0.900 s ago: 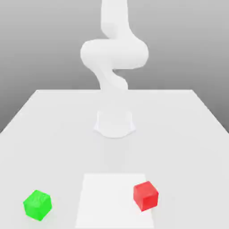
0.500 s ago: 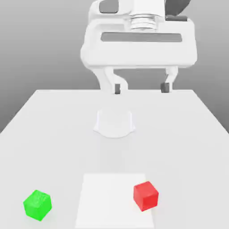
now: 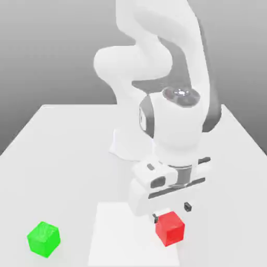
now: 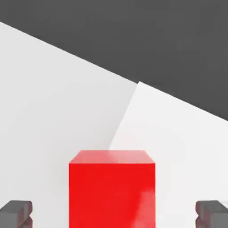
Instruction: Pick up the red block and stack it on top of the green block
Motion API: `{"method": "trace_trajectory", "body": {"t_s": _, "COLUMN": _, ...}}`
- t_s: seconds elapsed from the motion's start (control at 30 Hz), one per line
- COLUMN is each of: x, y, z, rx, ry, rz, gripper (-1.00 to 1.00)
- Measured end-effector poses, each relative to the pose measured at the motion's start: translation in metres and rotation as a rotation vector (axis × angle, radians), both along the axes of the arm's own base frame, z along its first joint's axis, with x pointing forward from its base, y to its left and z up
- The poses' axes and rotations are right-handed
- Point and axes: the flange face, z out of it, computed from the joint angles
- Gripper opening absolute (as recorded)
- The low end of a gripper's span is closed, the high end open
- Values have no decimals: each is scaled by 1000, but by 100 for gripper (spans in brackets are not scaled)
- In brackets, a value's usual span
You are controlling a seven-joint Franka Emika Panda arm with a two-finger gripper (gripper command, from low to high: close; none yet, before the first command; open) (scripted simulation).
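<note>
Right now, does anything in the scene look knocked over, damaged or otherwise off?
Nothing stands out: the red block and green block look intact, and the open gripper is at the red one, lined up squarely with it.

no readable text, no labels, no brand names, no numbers, no signs, nothing legible in the exterior view, nothing legible in the hand view either

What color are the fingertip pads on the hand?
Dark, nearly black; best seen in the exterior view, where the pads stand out against the white hand.
</note>
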Motion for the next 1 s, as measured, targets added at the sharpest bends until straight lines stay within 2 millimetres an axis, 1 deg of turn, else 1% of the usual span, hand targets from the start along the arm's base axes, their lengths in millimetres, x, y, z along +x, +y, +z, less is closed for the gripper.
{"method": "trace_trajectory", "body": {"t_s": 0.03, "x": -1, "y": 0, "z": -8, "rx": 0, "ry": 0, "rz": 0, "gripper": -100}}
{"method": "trace_trajectory", "body": {"t_s": 0.2, "x": -1, "y": 0, "z": -8, "rx": -1, "ry": 1, "rz": 1, "gripper": -100}}
{"method": "trace_trajectory", "body": {"t_s": 0.23, "x": -1, "y": 0, "z": -12, "rx": -1, "ry": 1, "rz": 1, "gripper": -100}}
{"method": "trace_trajectory", "body": {"t_s": 0.27, "x": -1, "y": 0, "z": -8, "rx": -1, "ry": 1, "rz": 1, "gripper": -100}}
{"method": "trace_trajectory", "body": {"t_s": 0.33, "x": 0, "y": 0, "z": 9, "rx": -1, "ry": 1, "rz": 0, "gripper": -100}}
{"method": "trace_trajectory", "body": {"t_s": 0.43, "x": 0, "y": 0, "z": 41, "rx": -1, "ry": 1, "rz": 0, "gripper": -100}}
{"method": "trace_trajectory", "body": {"t_s": 0.47, "x": 3, "y": -9, "z": 50, "rx": -1, "ry": 1, "rz": -29, "gripper": -100}}
{"method": "trace_trajectory", "body": {"t_s": 0.53, "x": 19, "y": -57, "z": 59, "rx": -1, "ry": 2, "rz": -189, "gripper": -100}}
{"method": "trace_trajectory", "body": {"t_s": 0.6, "x": 28, "y": -109, "z": 66, "rx": 0, "ry": 3, "rz": -348, "gripper": -100}}
{"method": "trace_trajectory", "body": {"t_s": 0.67, "x": 32, "y": -160, "z": 72, "rx": 0, "ry": 3, "rz": -504, "gripper": -100}}
{"method": "trace_trajectory", "body": {"t_s": 0.73, "x": 28, "y": -212, "z": 79, "rx": 1, "ry": 2, "rz": -657, "gripper": -100}}
{"method": "trace_trajectory", "body": {"t_s": 0.77, "x": 26, "y": -238, "z": 79, "rx": 1, "ry": 2, "rz": -732, "gripper": -100}}
{"method": "trace_trajectory", "body": {"t_s": 0.8, "x": 24, "y": -262, "z": 73, "rx": 2, "ry": 2, "rz": -805, "gripper": -100}}
{"method": "trace_trajectory", "body": {"t_s": 0.83, "x": 22, "y": -280, "z": 63, "rx": 2, "ry": 1, "rz": -856, "gripper": -100}}
{"method": "trace_trajectory", "body": {"t_s": 0.87, "x": 21, "y": -288, "z": 50, "rx": 2, "ry": 1, "rz": -882, "gripper": -100}}
{"method": "trace_trajectory", "body": {"t_s": 0.9, "x": 20, "y": -293, "z": 37, "rx": 2, "ry": 1, "rz": -896, "gripper": -100}}
{"method": "trace_trajectory", "body": {"t_s": 0.93, "x": 19, "y": -295, "z": 29, "rx": 1, "ry": 1, "rz": -903, "gripper": 100}}
{"method": "trace_trajectory", "body": {"t_s": 1.0, "x": 19, "y": -295, "z": 29, "rx": 1, "ry": 1, "rz": -903, "gripper": 100}}
